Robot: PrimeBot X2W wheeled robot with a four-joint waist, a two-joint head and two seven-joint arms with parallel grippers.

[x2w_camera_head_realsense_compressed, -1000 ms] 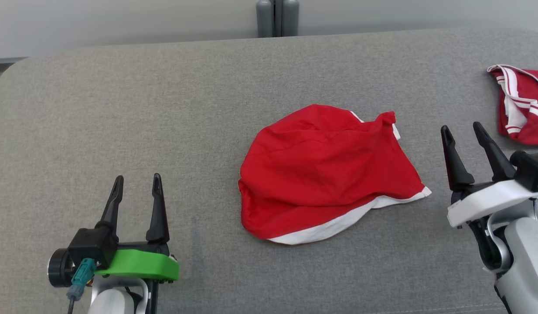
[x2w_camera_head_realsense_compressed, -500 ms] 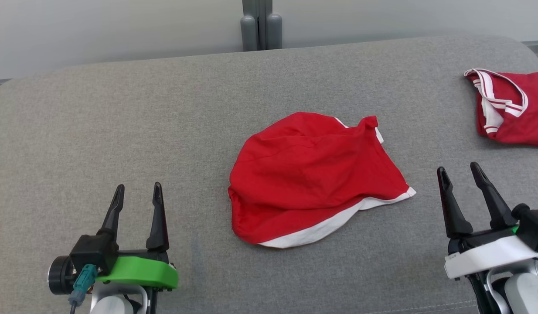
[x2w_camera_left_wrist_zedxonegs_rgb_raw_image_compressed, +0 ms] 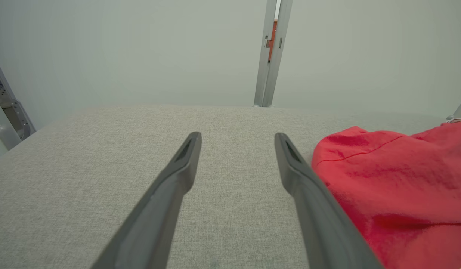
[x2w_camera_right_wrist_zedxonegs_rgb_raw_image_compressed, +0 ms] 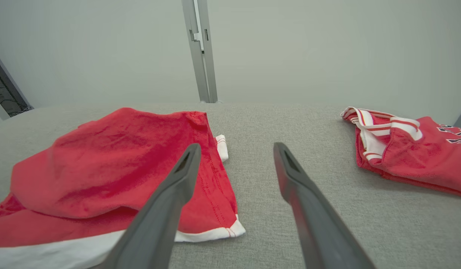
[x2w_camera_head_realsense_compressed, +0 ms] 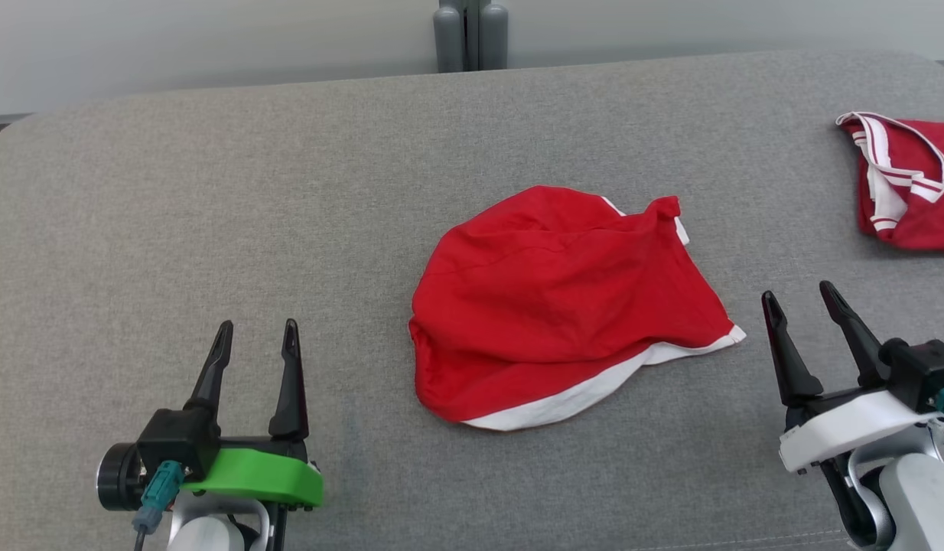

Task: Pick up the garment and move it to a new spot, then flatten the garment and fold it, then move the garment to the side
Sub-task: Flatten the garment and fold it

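Lab-like test room: bare pale wall, grey fabric table, metal post.

The garment is plain red with a white hem band. The jersey is red with white-striped trim. The tabletop is flecked grey. The left gripper is black on a green mount, and the right gripper is black on white.

Open grey padded surface stretches wide on the left, from the left gripper up to the far edge; the crumpled red garment heaps up in the middle, a soft hump between the two grippers; a strip of bare surface runs between its white-trimmed corner and the right gripper; further right, a second red garment blocks the far corner; grey posts stand behind the back edge.
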